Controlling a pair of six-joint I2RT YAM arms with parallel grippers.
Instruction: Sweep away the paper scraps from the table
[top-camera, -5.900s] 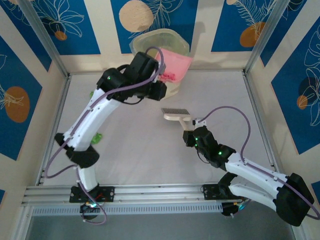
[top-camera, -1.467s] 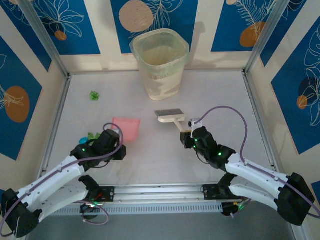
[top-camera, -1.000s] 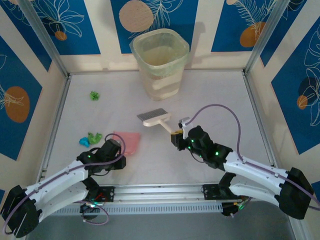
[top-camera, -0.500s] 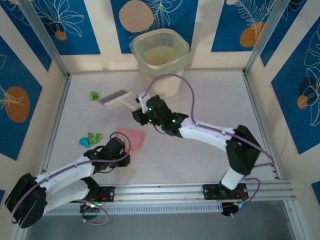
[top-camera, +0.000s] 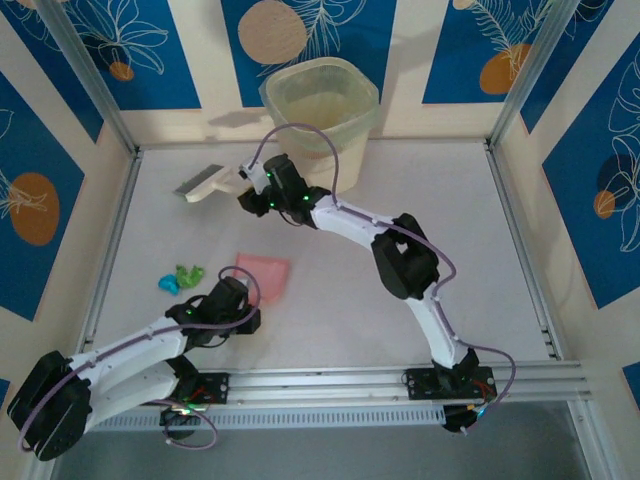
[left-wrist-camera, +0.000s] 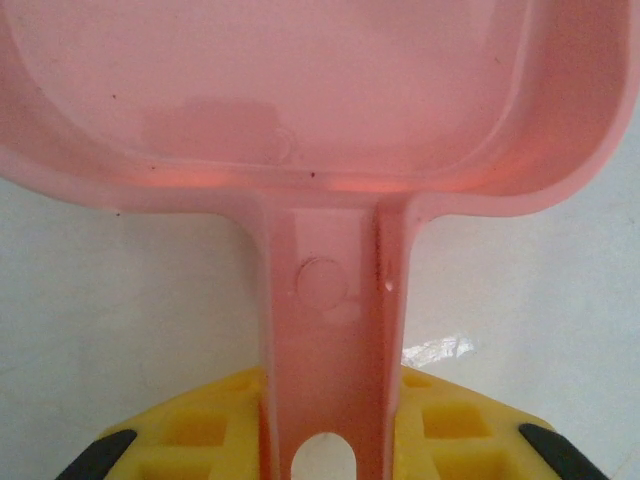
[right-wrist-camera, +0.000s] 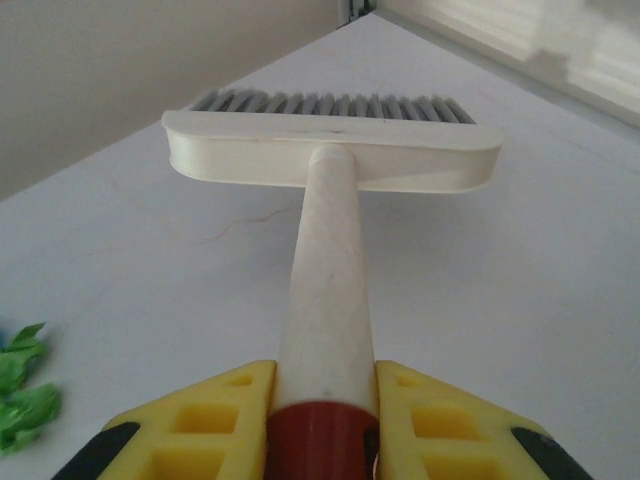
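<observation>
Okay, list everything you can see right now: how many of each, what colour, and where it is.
Table: one, white-grey, edged by aluminium rails.
Walls: blue and cream patterned, around the table.
Bin: one, translucent cream, far middle of the table.
Dustpan: one, pink, near left, held by its handle.
Brush: one, cream with grey bristles, far left, held by its handle.
Paper scraps: one green and one cyan, left of the dustpan; another green bit at the lower left of the right wrist view, cannot tell if it is a third.
Left gripper: yellow fingers, shut on the dustpan handle.
Right gripper: yellow fingers, shut on the brush handle.
</observation>
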